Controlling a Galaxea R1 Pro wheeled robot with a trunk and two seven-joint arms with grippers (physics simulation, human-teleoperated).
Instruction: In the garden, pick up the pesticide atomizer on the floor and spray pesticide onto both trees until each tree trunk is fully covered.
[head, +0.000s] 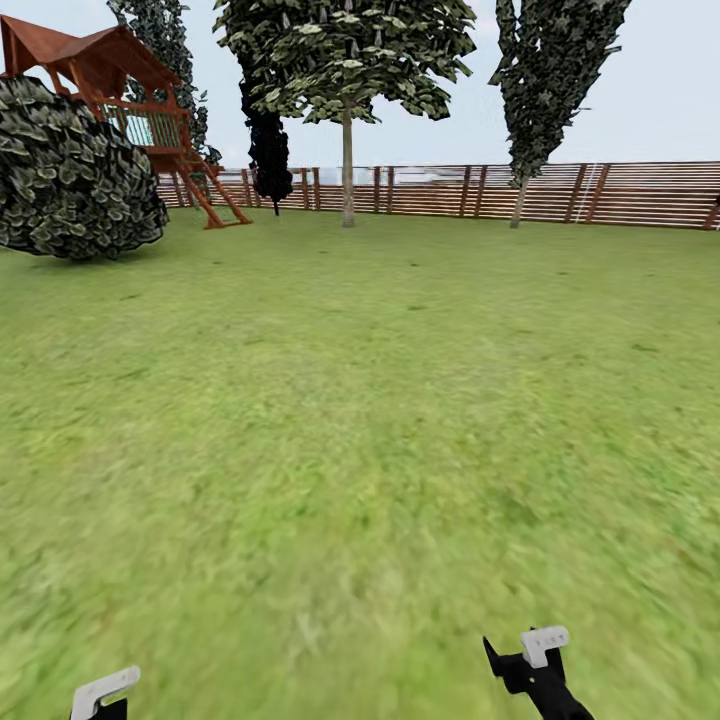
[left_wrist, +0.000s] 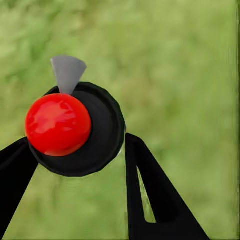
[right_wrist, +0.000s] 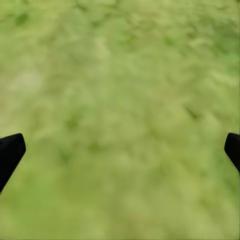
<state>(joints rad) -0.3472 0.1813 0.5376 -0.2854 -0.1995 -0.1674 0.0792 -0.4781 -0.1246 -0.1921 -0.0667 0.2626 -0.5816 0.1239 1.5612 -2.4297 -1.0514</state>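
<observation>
In the left wrist view, the pesticide atomizer (left_wrist: 58, 124) shows a red ball on a round black body with a grey nozzle. My left gripper (left_wrist: 75, 152) is shut on it over the grass. In the head view the left gripper (head: 100, 698) is low at the bottom left and the right gripper (head: 525, 662) at the bottom right. The right gripper (right_wrist: 120, 150) is open with nothing between its fingers, above the lawn. Far ahead by the fence stands a tree (head: 345, 60) with a bare pale trunk (head: 347, 175). A second tall tree (head: 555, 80) with a leaning pale trunk (head: 518, 205) stands to its right.
Green lawn (head: 360, 430) stretches from me to a brown slatted fence (head: 620, 192) across the back. A large dark bush (head: 70, 175) and a wooden playhouse (head: 120, 80) stand at the far left. A near-black narrow tree (head: 268, 150) stands by the fence.
</observation>
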